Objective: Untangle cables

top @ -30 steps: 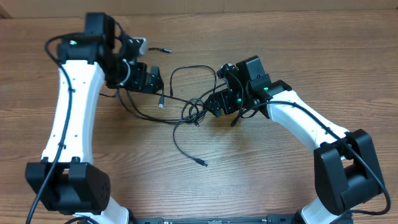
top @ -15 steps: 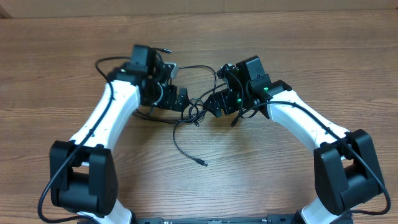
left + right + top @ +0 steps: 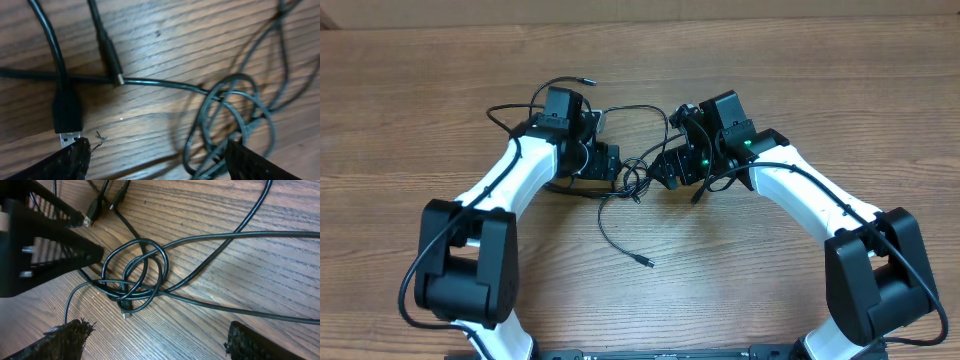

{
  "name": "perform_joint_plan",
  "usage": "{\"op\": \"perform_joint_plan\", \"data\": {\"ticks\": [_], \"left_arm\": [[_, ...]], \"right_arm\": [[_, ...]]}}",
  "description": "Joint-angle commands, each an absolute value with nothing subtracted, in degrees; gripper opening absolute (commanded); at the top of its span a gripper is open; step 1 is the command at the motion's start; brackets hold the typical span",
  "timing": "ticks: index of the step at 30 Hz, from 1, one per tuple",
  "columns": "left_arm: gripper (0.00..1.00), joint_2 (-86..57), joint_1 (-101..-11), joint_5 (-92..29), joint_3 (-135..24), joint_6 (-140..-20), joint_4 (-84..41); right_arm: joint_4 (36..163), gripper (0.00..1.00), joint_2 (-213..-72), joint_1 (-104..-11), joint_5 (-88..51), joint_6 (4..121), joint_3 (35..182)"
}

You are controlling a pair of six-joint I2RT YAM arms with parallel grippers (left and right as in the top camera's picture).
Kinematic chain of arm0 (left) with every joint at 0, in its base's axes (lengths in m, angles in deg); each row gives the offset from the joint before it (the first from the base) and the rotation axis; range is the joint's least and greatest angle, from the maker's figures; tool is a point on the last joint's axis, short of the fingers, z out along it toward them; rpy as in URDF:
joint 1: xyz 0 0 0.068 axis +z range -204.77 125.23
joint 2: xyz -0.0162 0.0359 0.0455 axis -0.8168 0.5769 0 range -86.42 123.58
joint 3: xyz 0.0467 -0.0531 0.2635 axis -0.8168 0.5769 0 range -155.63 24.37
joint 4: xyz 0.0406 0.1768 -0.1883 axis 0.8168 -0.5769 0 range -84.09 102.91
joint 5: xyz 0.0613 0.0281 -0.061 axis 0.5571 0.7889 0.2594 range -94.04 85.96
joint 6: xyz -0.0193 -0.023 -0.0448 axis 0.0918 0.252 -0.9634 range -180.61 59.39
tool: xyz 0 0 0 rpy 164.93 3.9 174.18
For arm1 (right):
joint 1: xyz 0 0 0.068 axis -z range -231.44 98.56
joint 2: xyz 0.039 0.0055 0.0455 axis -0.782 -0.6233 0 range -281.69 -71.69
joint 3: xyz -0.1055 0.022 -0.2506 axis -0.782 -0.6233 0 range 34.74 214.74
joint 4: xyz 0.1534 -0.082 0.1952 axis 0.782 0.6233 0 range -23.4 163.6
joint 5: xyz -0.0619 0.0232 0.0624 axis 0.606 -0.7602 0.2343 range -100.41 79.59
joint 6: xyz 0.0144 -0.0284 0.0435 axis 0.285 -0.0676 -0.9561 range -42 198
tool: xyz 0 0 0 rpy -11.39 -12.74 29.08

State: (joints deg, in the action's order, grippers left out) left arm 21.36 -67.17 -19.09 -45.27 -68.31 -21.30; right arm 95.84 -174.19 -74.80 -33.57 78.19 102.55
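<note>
At the centre of the worktop, between the 2 arms, the cables lie spread over the wood, with 1 tangle where they meet. The right wrist view shows that knot best: several loops are wound through each other, with a small plug tip poking out at the lower edge, while 2 or 3 long strands run off to the right.

The left gripper sits low just beside the knot on 1 side and the right gripper on the other, facing each other across it. Both sets of jaws stand spread wide and grasp nothing. In the left wrist view the left gripper's fingertips frame bare wood, with the loops lying close against the far finger and no cord pinched between them. The right gripper's fingertips likewise hang apart above the tangle.

Judging by this layout, little of the work is done. A few ends already lie free: a USB plug and a thinner connector rest apart from the loops, and 1 trailing strand curves towards the near edge. The central knot is intact, so the main job remains: take hold of it, draw the loops apart and lay each cord out separately.
</note>
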Motion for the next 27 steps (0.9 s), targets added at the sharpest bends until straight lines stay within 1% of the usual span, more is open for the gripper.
{"op": "perform_joint_plan", "data": {"ticks": [1,6,11,12,13,15,17,19,20,22,25,27], "left_arm": [[0.85,24.7,-67.5,-17.0,-44.6,-69.2,-21.2],[0.8,26.7,-67.7,-17.6,-44.6,-69.2,-21.3],[0.79,26.7,-68.2,-17.6,-44.6,-69.2,-21.0],[0.76,26.7,-68.4,-17.6,-44.6,-68.9,-20.9],[0.74,26.7,-68.7,-17.6,-44.6,-67.6,-20.8],[0.73,26.7,-69.7,-17.6,-44.6,-64.0,-21.0],[0.76,26.7,-71.0,-17.3,-44.6,-59.8,-21.1],[0.89,26.7,-72.3,-15.2,-44.6,-57.8,-20.9],[0.89,26.7,-72.8,-13.3,-44.6,-57.8,-20.7],[0.88,26.7,-73.7,-10.2,-44.6,-58.4,-20.2],[0.84,26.7,-74.0,-9.6,-44.6,-59.6,-19.8],[0.77,26.7,-74.0,-9.6,-44.6,-59.5,-19.8]], "right_arm": [[95.6,0.89,-174.4,-75.0,-34.1,78.4,103.4],[95.4,0.89,-174.4,-75.0,-34.1,78.4,103.4],[95.4,0.89,-174.4,-75.0,-34.1,78.4,103.4],[95.4,0.89,-174.4,-75.0,-34.1,78.4,103.4],[95.4,0.89,-174.4,-75.0,-34.1,78.4,103.4],[95.4,0.89,-174.4,-75.0,-34.1,78.4,103.4],[95.4,0.89,-174.4,-75.0,-34.1,78.4,103.4],[95.4,0.89,-174.4,-75.0,-34.1,78.4,103.4],[95.4,0.89,-174.4,-75.0,-34.1,78.4,103.4],[95.4,0.89,-174.4,-75.0,-34.1,78.4,103.4],[95.4,0.89,-174.4,-75.0,-34.1,78.4,103.4],[95.4,0.89,-174.4,-75.0,-34.1,78.4,103.4]]}}
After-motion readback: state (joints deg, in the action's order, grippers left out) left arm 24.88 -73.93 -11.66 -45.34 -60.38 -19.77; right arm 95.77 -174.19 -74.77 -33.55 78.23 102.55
